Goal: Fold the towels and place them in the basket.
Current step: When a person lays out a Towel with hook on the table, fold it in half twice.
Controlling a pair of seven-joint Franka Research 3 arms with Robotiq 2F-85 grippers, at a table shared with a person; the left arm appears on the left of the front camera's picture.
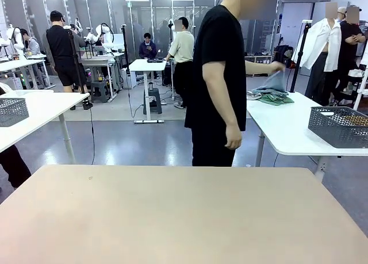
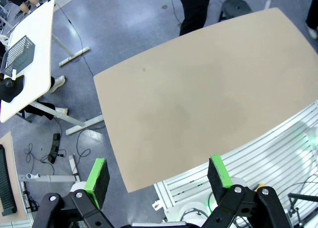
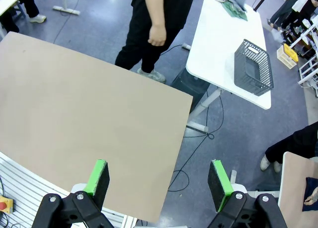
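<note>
The towels lie in a heap on a white side table [image 1: 287, 132] at the right: a pale blue-grey one [image 1: 272, 84] on top of a mint green one [image 1: 277, 100]. A person in black [image 1: 218, 74] stands at the far edge of my beige table [image 1: 184, 212] and holds the blue-grey towel up by one hand. The dark grey mesh basket [image 1: 339, 126] stands on that same side table, nearer to me. The right wrist view shows the basket [image 3: 253, 66] and the towels [image 3: 233, 2] too. My left gripper [image 2: 158, 177] and right gripper [image 3: 159, 179] hang open above my table's near edge, holding nothing.
A second grey basket [image 1: 11, 110] sits on another white table [image 1: 40, 111] at the left. Floor separates my table from both side tables. Other people and work tables stand farther back in the room.
</note>
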